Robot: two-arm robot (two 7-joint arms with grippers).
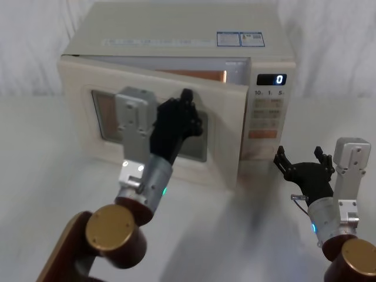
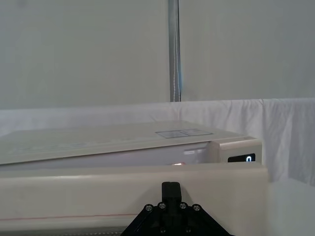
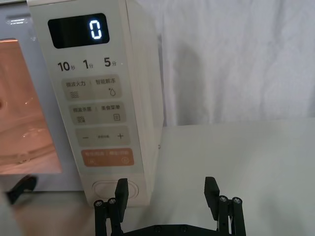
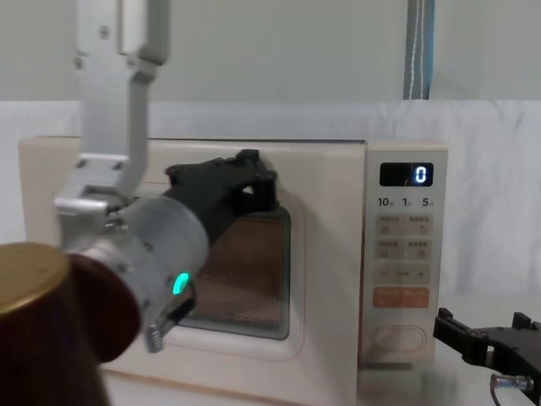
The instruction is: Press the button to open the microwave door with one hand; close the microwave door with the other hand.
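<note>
From the head view, the wide cream microwave door with its dark rounded window (image 1: 147,126) stood ajar, hinged on the left, its free edge swung out from the cavity. The black left gripper (image 1: 183,114) lay against the door's front; whether its jaws were apart or together could not be told. To close it well, a flat, steady push near the free edge, following the door's arc, seemed best. The black right gripper (image 1: 301,165) hovered low by the control panel, jaws spread wide and empty.

In the left wrist view, the door's top edge (image 2: 133,172) ran just ahead of the left gripper (image 2: 171,189).

In the right wrist view, the wide cream pill-shaped button (image 3: 110,189) sat at the panel's foot, just beyond the right gripper (image 3: 166,194).

In the chest view, the door (image 4: 321,279), the button (image 4: 399,337) and the left gripper (image 4: 245,182) appeared together. A pale tabletop (image 4: 473,313) and white drapery lay behind.
</note>
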